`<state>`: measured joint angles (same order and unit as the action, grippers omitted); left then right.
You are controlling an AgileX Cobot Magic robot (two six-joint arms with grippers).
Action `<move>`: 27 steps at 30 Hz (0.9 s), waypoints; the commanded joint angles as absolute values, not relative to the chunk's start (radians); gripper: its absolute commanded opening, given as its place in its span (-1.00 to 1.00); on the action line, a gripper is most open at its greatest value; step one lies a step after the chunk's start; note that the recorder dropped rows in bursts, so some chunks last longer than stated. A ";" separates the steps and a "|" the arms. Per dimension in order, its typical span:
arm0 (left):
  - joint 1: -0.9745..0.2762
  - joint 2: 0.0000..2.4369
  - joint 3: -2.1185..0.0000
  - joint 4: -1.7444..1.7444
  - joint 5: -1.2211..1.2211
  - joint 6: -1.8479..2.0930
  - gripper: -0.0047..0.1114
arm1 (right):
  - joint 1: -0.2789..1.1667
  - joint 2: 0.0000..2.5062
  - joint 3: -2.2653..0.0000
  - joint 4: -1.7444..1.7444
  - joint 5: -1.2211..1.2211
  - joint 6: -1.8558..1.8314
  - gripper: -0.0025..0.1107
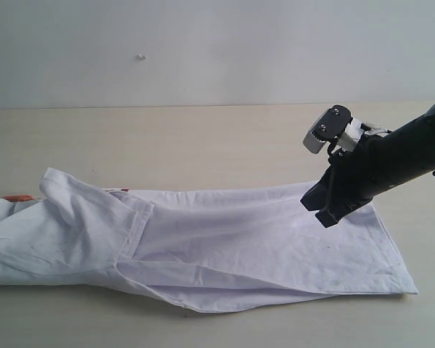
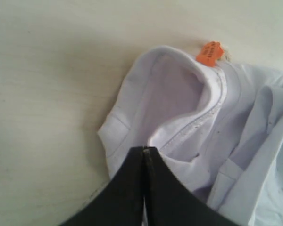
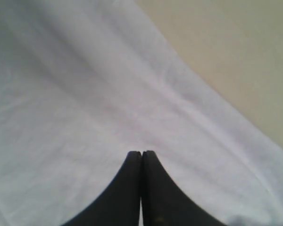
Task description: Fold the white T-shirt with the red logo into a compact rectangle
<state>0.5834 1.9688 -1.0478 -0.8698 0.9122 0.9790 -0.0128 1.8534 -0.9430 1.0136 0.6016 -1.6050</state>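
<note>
My left gripper [image 2: 144, 149] was clenched on the collar [image 2: 212, 101] end of the white T-shirt [image 1: 225, 239], a long band across the table [image 1: 203, 138], and my right gripper [image 3: 141, 153] hovered shut above the hem [image 1: 394, 254] corner; next, I judged, one end needed carrying over the other.

Soft, even brightness in all three views, faint shadow along the near edge of the white T-shirt [image 1: 225, 246] on the pale table [image 1: 203, 138], wrist views hazy and blurred, cloth tinted bluish, right gripper [image 3: 141, 153] soft-edged close to the lens.
</note>
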 commanded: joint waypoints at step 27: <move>0.594 2.093 -1.055 -0.911 1.067 1.072 0.89 | -0.011 1.849 -0.949 1.018 0.594 -1.613 -0.96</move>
